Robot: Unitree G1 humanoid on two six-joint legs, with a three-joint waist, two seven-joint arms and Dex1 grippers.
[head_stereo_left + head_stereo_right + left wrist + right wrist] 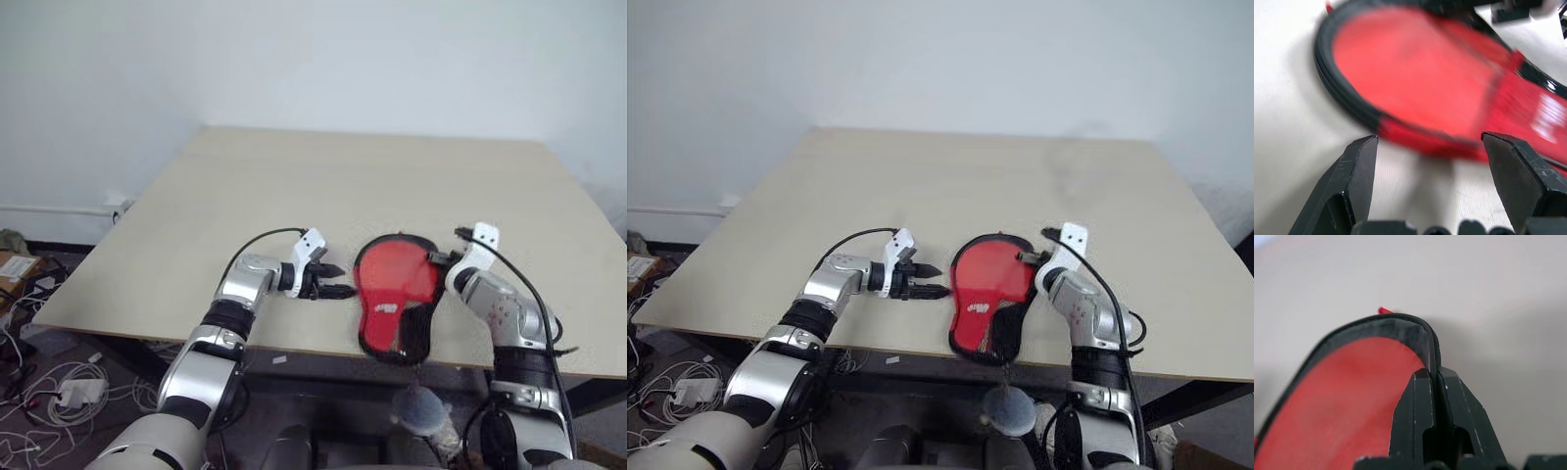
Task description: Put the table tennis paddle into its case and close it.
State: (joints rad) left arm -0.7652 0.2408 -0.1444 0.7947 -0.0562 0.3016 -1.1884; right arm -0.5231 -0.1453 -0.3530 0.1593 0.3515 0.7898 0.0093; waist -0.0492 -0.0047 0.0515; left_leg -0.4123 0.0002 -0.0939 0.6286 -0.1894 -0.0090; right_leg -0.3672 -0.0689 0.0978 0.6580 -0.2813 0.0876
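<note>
A: Paddle (392, 274) sits inside the case (407, 333), red face showing, just beside the spread left gripper (333, 280).

B: And the right gripper (1436, 382)?

A: Clenched on the case's black zipper rim (1400, 325), likely to draw it closed on the bench (294, 196).

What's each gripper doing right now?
Left gripper: open, empty, beside the case.
Right gripper: shut on the case's zipper rim.

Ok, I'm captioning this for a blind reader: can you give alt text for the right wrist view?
The right gripper is shut on the black zipper rim of the case, at the curved edge of its red panel. Behind it lies the pale table.
</note>
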